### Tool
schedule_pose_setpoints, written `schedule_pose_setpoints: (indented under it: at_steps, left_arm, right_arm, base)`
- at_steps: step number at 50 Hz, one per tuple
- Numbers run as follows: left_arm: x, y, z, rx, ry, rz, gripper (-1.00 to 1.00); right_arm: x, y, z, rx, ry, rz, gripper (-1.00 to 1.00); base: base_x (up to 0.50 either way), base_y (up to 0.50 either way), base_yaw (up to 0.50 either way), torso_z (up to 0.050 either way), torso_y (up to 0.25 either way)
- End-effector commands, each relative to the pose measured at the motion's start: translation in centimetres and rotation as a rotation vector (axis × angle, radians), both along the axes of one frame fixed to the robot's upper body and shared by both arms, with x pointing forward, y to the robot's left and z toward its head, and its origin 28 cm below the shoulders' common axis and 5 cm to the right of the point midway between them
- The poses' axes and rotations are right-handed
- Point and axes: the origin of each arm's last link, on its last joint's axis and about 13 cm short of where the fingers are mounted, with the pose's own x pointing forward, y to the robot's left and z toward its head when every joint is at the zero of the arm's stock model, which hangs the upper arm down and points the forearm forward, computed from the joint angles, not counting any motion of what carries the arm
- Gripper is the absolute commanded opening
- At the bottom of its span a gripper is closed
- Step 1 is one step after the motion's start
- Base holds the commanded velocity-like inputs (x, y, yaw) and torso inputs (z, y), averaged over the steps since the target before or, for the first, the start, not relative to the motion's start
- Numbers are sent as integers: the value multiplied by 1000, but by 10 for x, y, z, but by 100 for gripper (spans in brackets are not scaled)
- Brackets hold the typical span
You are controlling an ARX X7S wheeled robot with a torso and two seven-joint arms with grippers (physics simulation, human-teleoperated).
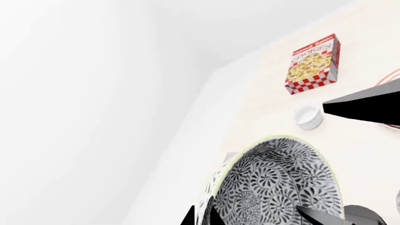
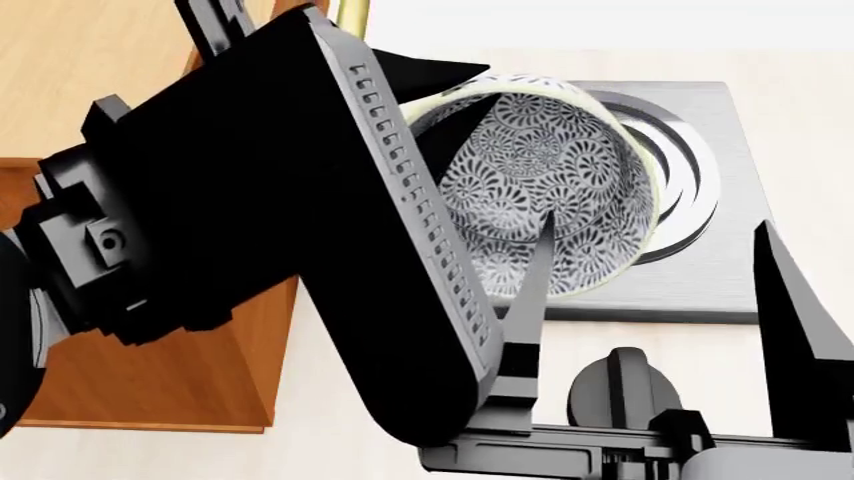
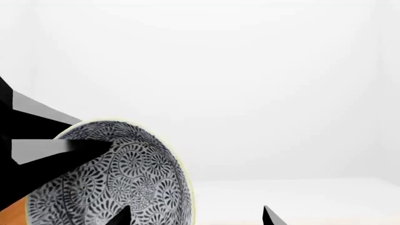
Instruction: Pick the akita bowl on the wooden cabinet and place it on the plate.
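Head view is mostly blocked by the left arm, but the main thing is clear enough. The bowl [image 2: 554, 180] is off the cabinet [image 2: 127, 70] and up in the air, sitting in front of the stove [image 2: 701, 260] from this angle. It's tipped so its patterned inside faces the camera.

In the left wrist view, the left gripper [image 1: 257, 216] looks clamped on the bowl's wall, with one finger outside the rim and one inside. I can't see the contact itself, so that's my read.

The right gripper [image 2: 654, 225] is spread wide and holding nothing. One of its fingers crosses in front of the bowl's lower edge, and I can't tell if it's touching.

What matters for the next move is where the plate [image 1: 392, 77] is. Only a sliver of its red-ringed rim shows, at the edge of the left wrist view. It's down on the pale counter [image 1: 262, 103], beyond the little white cup [image 1: 308, 115] and not far from the cookie box [image 1: 314, 63]. It's out of the head view entirely.

So the carry has to go from the bowl out past the cup. The left arm already has the bowl, so that's the one to do it, and it'll need to level the bowl before setting it down.
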Motion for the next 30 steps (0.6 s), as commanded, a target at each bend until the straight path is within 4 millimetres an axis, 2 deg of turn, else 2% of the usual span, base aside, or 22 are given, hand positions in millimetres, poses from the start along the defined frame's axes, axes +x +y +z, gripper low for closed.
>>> schedule_pose_setpoints:
  at_steps: [1,28,29,30]
  left_arm:
    - [-1,1,3,-22,-27,9,-100]
    - [-3,3,2,-37,-18,-25,-100]
    - [-3,3,2,-37,-17,-25,-100]
    - [-3,3,2,-37,-17,-25,-100]
  right_arm:
    - [1,0,-1,-1,8,-5,100]
    - [2,0,-2,-4,13,-4,100]
    - [2,0,-2,-2,14,-3,-100]
    - [2,0,-2,-5,14,-7,-100]
  base:
    - [0,0,0,0,0]
    - [0,0,0,0,0]
    - [0,0,0,0,0]
    - [0,0,0,0,0]
